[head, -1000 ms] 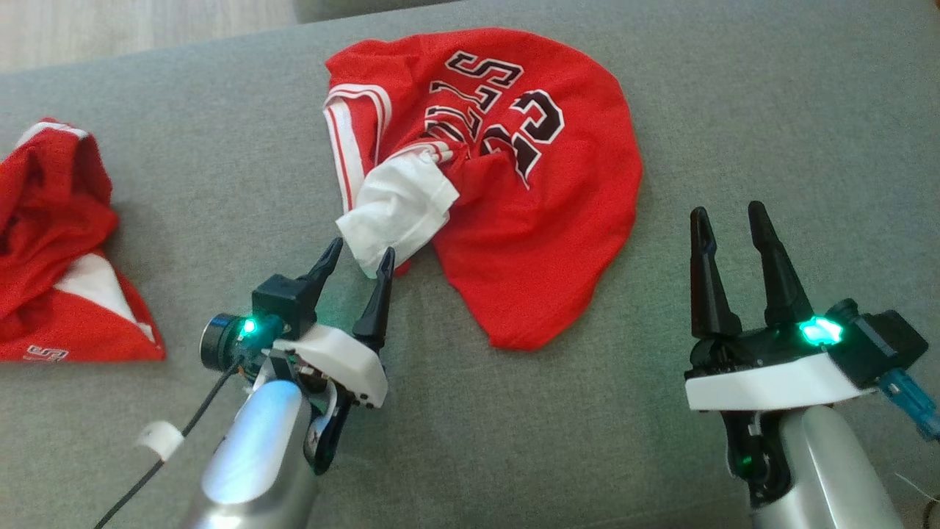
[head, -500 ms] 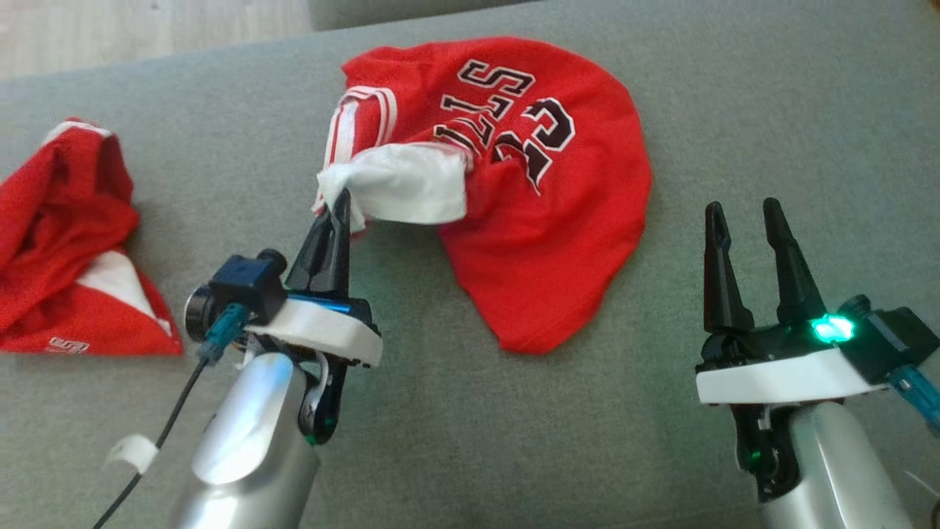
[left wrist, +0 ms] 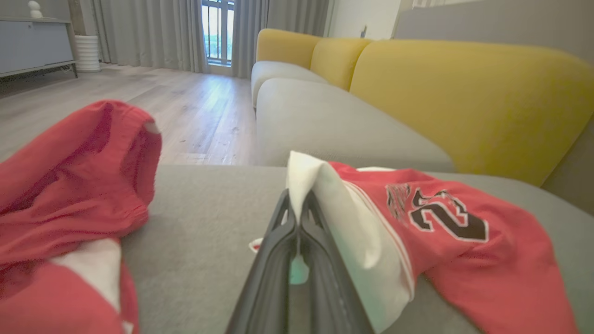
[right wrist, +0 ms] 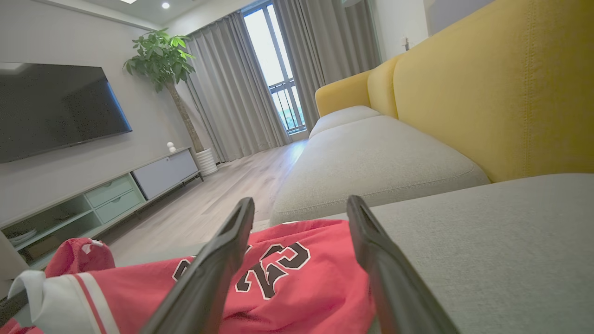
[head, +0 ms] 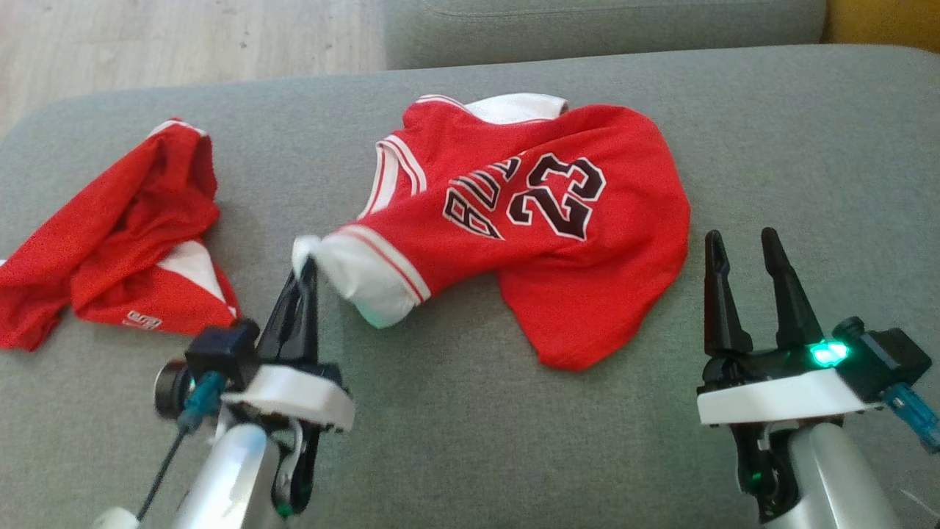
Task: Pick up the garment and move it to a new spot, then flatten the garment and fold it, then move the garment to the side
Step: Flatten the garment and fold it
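A red jersey garment (head: 558, 242) with black "23" and white trim lies stretched across the grey sofa cushion (head: 808, 147). My left gripper (head: 305, 264) is shut on its white corner and holds that corner lifted toward the lower left. In the left wrist view the shut fingers (left wrist: 297, 218) pinch the white cloth, and the garment (left wrist: 464, 232) trails off to the right. My right gripper (head: 742, 246) stands open just right of the garment's lower edge, touching nothing. In the right wrist view its gripper (right wrist: 301, 204) frames the garment (right wrist: 287, 273).
A second crumpled red garment (head: 117, 242) lies at the cushion's left, close to my left arm. Wooden floor (head: 183, 44) lies beyond the cushion's far-left edge. A further grey cushion (head: 587, 29) and yellow backrest (right wrist: 487, 83) stand behind. Bare cushion spreads to the front and right.
My left gripper shut on the white corner and pulled it left and toward me, unrolling the garment. The head camera has tilted, shifting the whole picture. The right gripper stays open.
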### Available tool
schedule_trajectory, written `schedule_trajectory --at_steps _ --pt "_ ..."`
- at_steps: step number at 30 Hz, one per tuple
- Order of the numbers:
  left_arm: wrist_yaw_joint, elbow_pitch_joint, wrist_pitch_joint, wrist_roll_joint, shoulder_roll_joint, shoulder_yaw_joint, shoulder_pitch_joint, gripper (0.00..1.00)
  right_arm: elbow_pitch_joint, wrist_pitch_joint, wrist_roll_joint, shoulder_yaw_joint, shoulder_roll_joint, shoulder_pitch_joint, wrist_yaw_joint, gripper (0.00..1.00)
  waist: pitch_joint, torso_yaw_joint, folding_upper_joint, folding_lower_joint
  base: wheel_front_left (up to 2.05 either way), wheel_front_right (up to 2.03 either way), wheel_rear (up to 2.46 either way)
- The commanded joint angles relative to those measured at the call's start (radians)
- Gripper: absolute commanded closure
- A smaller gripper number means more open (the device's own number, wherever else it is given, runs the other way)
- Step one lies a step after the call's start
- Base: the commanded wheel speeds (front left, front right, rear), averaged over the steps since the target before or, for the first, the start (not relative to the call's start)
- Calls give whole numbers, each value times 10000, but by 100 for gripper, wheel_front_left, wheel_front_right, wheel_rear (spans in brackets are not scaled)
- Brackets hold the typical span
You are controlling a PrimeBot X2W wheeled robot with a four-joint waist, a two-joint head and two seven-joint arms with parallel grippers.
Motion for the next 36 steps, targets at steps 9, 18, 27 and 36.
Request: schedule_trajectory --at_steps 9,18,27,36 --pt "1018 -240 -540 649 250 313 30 0 -204 -63 -91 330 -29 -212 -7 0 -36 196 0 1 0 0 0" --pt "321 -810 -884 888 -44 -455 66 0 -125 -63 -353 202 -29 -294 -7 0 211 296 0 1 0 0 0" --pt "139 -960 -914 959 -240 -720 -226 0 234 -63 -1323 -757 -29 -1387 -7 0 951 601 0 1 0 0 0" --pt "-52 -855 -916 965 -377 -796 -441 0 3773 327 -2438 -2462 -29 -3434 -7 0 1536 990 0 1 0 0 0"
